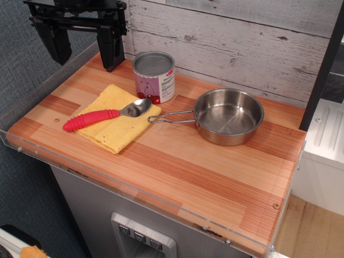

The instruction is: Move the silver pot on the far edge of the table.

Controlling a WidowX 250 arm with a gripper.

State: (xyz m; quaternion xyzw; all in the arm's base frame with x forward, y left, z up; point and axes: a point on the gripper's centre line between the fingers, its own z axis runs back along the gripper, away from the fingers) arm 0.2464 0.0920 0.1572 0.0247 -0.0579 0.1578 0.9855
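The silver pot (228, 115) is a shallow shiny steel pan standing upright on the right half of the table (177, 177), near its far edge. Its thin wire loop handle (169, 116) points left toward the yellow cloth. My gripper (85, 45) is black and hangs open above the table's far left corner, with both fingers spread wide apart. It holds nothing and is well to the left of the pot.
A tin can (154, 76) with a cherry label stands at the back, left of the pot. A yellow cloth (116, 118) lies at the left with a red-handled spoon (105, 115) on it. A clear acrylic rim (134, 193) runs along the edges. A plank wall stands behind.
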